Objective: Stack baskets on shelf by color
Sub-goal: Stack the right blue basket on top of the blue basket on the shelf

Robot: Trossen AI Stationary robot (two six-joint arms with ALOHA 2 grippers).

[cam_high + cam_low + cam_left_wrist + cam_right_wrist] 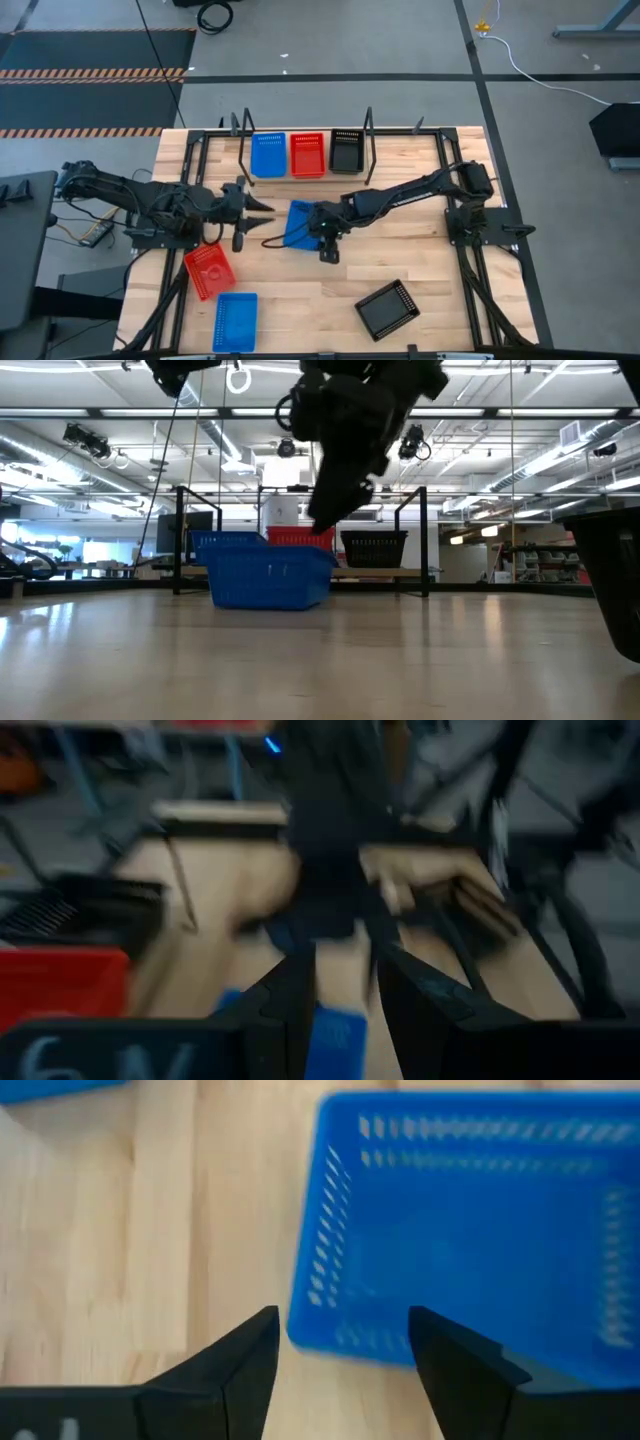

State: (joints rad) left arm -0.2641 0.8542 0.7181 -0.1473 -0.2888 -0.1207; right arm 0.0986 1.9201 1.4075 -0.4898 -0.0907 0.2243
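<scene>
A blue basket [299, 222] rests flat on its bottom on the table's middle, also seen in the low view [265, 572]. My right gripper [310, 233] hangs open just above its near right corner [330, 1320], with the fingers clear of the rim, as the low view shows [327, 520]. My left gripper [264, 208] hovers open left of that basket. On the shelf [305, 178] stand a blue basket [267, 155], a red basket [307, 154] and a black basket [347, 150], side by side.
Near the table's front lie a red basket [208, 270], a blue basket [235, 320] and a black basket [388, 308]. Black wire uprights [243, 140] [369, 135] flank the shelf. Bare wood lies between the middle basket and the front ones.
</scene>
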